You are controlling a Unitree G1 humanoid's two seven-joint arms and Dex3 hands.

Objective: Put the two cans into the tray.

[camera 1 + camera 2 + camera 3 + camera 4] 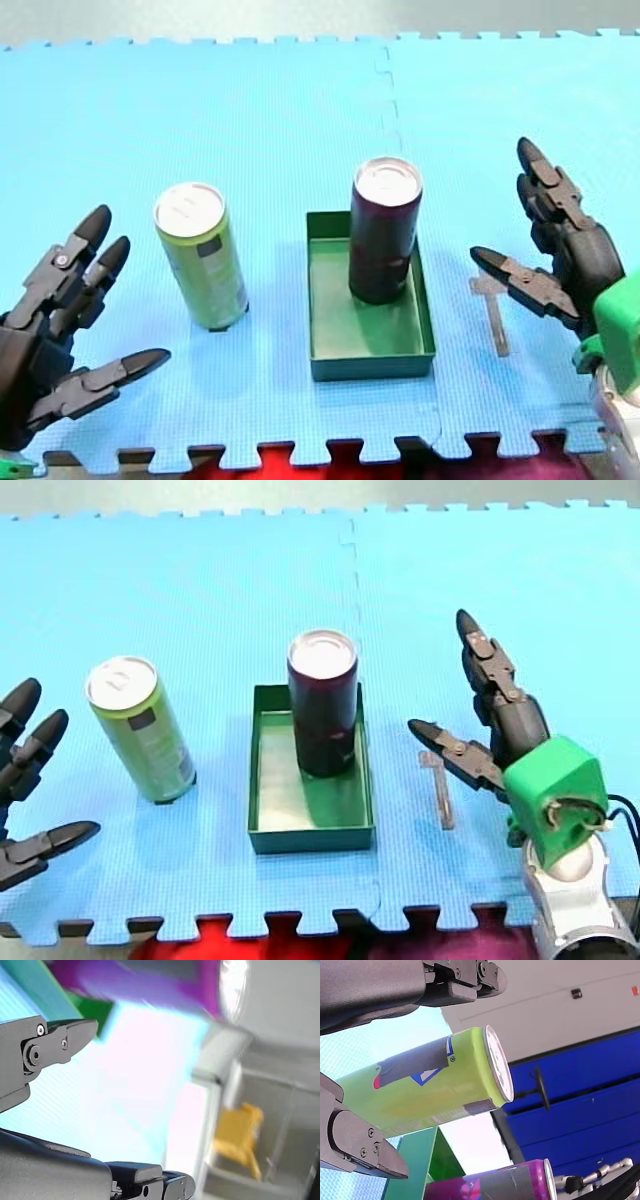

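Observation:
A purple can stands upright inside the green tray, toward its far end. A lime-green can stands upright on the blue mat, to the left of the tray and apart from it. My left hand hovers at the lower left, just left of the green can, holding nothing. My right hand is to the right of the tray, also holding nothing. The second wrist view shows the green can close between dark fingers, with the purple can and the tray wall behind it.
The blue foam mat covers the table, with a seam running back from the tray. A thin grey strip lies on the mat beside my right hand. The mat's jagged front edge is close below the tray.

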